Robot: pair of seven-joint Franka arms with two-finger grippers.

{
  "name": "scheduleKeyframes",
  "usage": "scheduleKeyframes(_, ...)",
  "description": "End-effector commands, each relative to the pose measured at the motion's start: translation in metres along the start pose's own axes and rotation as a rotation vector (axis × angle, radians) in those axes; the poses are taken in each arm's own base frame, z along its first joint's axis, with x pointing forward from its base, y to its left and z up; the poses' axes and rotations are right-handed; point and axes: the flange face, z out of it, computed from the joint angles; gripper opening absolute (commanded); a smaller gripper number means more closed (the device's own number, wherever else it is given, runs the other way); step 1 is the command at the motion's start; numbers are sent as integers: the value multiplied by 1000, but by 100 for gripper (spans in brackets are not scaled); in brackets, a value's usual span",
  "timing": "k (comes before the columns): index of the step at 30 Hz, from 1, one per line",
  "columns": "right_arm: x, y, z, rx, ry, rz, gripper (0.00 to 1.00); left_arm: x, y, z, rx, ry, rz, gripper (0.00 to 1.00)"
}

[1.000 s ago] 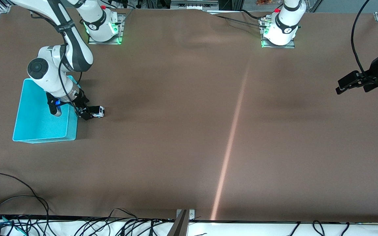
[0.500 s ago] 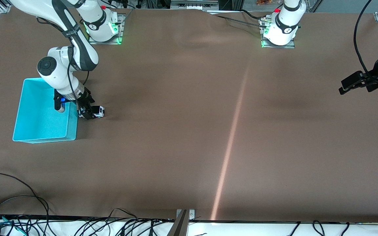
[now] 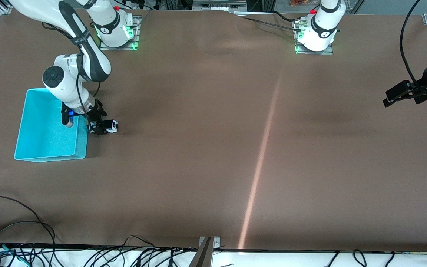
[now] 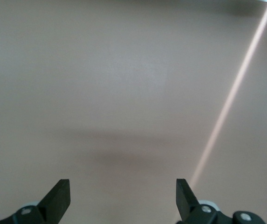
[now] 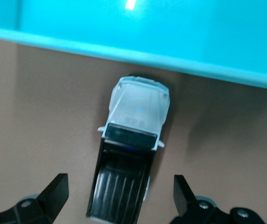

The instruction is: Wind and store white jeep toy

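The white jeep toy [image 3: 111, 126] stands on the brown table beside the cyan bin [image 3: 32, 148], on the side toward the left arm's end. My right gripper [image 3: 100, 128] is low over it and open. In the right wrist view the fingers [image 5: 56, 191] stand apart on either side of the jeep's black roof [image 5: 124, 182], not touching it, and its white front [image 5: 140, 105] points at the bin's wall [image 5: 170, 60]. My left gripper [image 3: 388, 99] waits at the left arm's end of the table, open and empty [image 4: 123, 196].
A pale streak of light [image 3: 260, 163] runs across the brown table cover. Cables [image 3: 20, 237] lie along the table edge nearest the front camera. The bin holds nothing visible.
My right arm's wrist has shifted from over the bin toward the jeep and turned, with the gripper still at the jeep. The jeep has not moved. My left gripper drifted slightly.
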Motion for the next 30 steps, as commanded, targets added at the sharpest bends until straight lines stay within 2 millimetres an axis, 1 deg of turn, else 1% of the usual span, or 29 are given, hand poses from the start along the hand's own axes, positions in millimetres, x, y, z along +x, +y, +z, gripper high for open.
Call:
scheduleKeyframes(1, 8, 6, 9, -2, 1, 28, 100, 3, 0, -6, 13, 11, 19, 100)
scheduleKeyframes(6, 10, 7, 14, 5, 5, 29, 100, 3, 0, -6, 13, 11, 19, 100)
scheduleKeyframes(13, 10, 7, 14, 4, 5, 21, 100, 3, 0, -6, 13, 11, 19, 100)
scheduleKeyframes(14, 10, 7, 14, 4, 5, 19, 95, 3, 0, -6, 13, 11, 21, 100)
scheduleKeyframes(15, 10, 7, 13, 4, 5, 19, 81, 3, 0, -6, 13, 11, 21, 100)
scheduleKeyframes(16, 10, 6, 13, 4, 5, 19, 57, 3, 0, -6, 13, 11, 21, 100)
scheduleKeyframes(17, 10, 7, 12, 0, 5, 18, 30, 3, 0, -6, 13, 11, 21, 100)
scheduleKeyframes(18, 10, 6, 11, 3, 6, 18, 17, 3, 0, -6, 13, 11, 21, 100)
scheduleKeyframes(19, 10, 6, 11, 3, 6, 15, 7, 3, 0, -6, 13, 11, 21, 100)
scheduleKeyframes(20, 10, 6, 11, 3, 6, 15, 0, 3, 0, -6, 13, 11, 21, 100)
scheduleKeyframes(25, 11, 4, 7, 11, 8, 18, 0, 3, 0, -6, 14, 11, 22, 100)
scheduleKeyframes(29, 11, -4, -10, 25, 14, 17, 0, 3, 0, -6, 13, 11, 22, 100)
scheduleKeyframes(30, 12, -7, -18, 28, 16, 17, 0, 4, -1, -6, 13, 11, 21, 100)
